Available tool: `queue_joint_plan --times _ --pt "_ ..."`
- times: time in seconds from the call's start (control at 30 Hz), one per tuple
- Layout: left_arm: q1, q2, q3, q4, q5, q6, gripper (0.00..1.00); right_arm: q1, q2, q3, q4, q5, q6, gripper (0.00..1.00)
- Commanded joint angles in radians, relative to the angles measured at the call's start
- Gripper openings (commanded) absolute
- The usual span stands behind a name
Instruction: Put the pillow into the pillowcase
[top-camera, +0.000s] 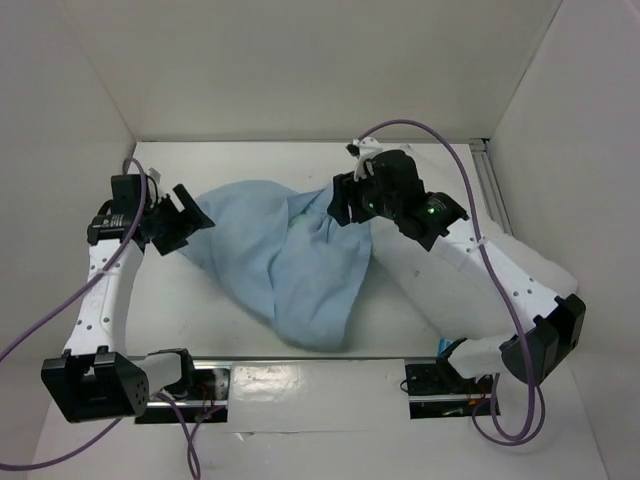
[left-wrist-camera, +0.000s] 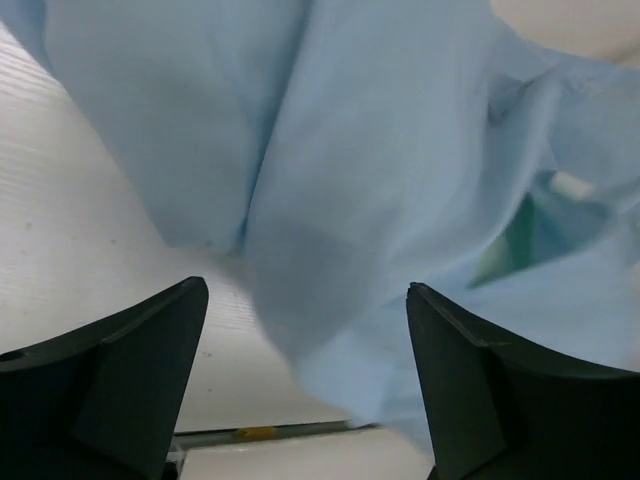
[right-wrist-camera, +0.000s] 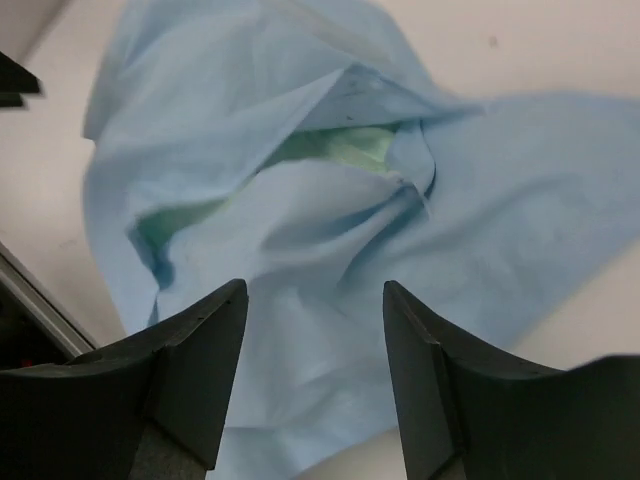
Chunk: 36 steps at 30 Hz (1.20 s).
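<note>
The pillowcase (top-camera: 285, 260) lies crumpled on the table's middle, light blue face up, with a little sea-green showing at its far edge. My left gripper (top-camera: 190, 215) is open at its left edge; in the left wrist view (left-wrist-camera: 306, 290) the blue cloth (left-wrist-camera: 380, 150) hangs close between the spread fingers. My right gripper (top-camera: 345, 205) is open above the far right part of the pillowcase; in the right wrist view (right-wrist-camera: 314, 286) the fingers straddle folds of the cloth (right-wrist-camera: 300, 220) near a green-lined opening. The white pillow (top-camera: 535, 268) lies at the right, partly under my right arm.
White walls enclose the table at the back and on both sides. A metal rail (top-camera: 300, 372) runs along the near edge between the arm bases. An aluminium bar (top-camera: 490, 180) stands at the back right. Purple cables (top-camera: 470, 190) loop from both arms.
</note>
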Motion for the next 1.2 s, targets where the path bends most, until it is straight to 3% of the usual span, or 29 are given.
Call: queue_joint_plan --times 0.0,0.1,0.17,0.23,0.3,0.37,0.53,0.73,0.8,0.9,0.93,1.03,1.17 --pt "0.004 -0.003 0.117 0.017 -0.159 0.032 0.92 0.016 -0.020 0.006 -0.159 0.106 0.042 0.65" --pt "0.004 0.041 0.129 0.017 -0.307 -0.014 0.84 0.005 -0.011 0.076 -0.194 0.223 0.070 0.57" --pt "0.013 0.110 0.099 0.005 -0.349 -0.040 0.84 0.005 0.063 0.133 -0.234 0.249 0.070 0.58" --pt "0.033 0.167 0.076 -0.035 -0.408 -0.081 0.86 0.005 0.127 0.208 -0.297 0.240 0.081 0.70" --pt "0.042 0.223 0.045 -0.048 -0.408 -0.091 0.86 0.033 0.218 0.218 -0.331 0.215 0.081 0.89" --pt "0.051 0.285 0.019 -0.048 -0.431 -0.130 0.87 0.082 0.275 0.227 -0.351 0.202 0.121 0.93" --pt "0.145 0.354 -0.069 -0.011 -0.422 -0.168 0.89 0.218 0.286 0.057 -0.319 0.235 0.257 0.98" --pt "0.157 0.449 -0.098 0.087 -0.310 -0.187 0.89 0.276 0.261 -0.176 -0.219 0.212 0.351 0.98" --pt "0.157 0.492 -0.098 0.115 -0.249 -0.187 0.81 0.286 0.298 -0.223 -0.190 0.201 0.363 0.98" --pt "0.157 0.567 -0.079 0.149 -0.196 -0.187 0.05 0.286 0.339 -0.236 -0.112 0.156 0.372 0.98" --pt "0.157 0.584 -0.052 0.149 -0.187 -0.187 0.00 0.286 0.367 -0.247 -0.064 0.143 0.372 0.98" --pt "0.157 0.609 -0.006 0.149 -0.163 -0.177 0.00 0.286 0.434 -0.237 -0.021 0.125 0.372 0.93" --pt "0.157 0.600 0.162 0.126 -0.150 -0.177 0.00 0.286 0.499 -0.206 0.045 0.125 0.372 0.63"
